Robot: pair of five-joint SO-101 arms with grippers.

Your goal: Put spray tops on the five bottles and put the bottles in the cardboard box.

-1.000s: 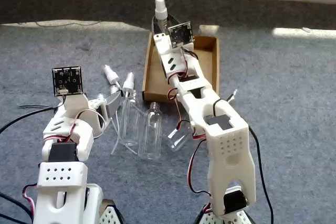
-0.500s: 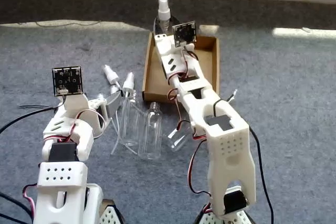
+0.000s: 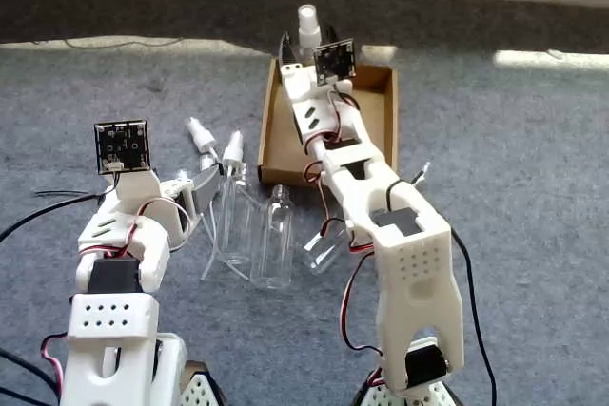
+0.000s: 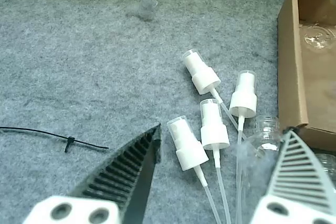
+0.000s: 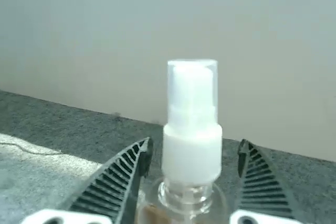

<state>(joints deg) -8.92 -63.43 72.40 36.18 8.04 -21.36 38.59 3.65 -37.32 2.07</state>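
Sitting toward the far edge of the carpet: cardboard box | right gripper open around upright capped bottle at box's far wall | left gripper spread wide above four loose spray tops beside box's left wall

- Soft, even daylight over carpet; shadows faint.
- Brighter sun strips on far carpet, L & R.
- Small glints on clear bottles.

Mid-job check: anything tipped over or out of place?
One bottle lies on its side beside the right arm, and two others lie on their sides too. A black cable tie lies loose on the carpet.
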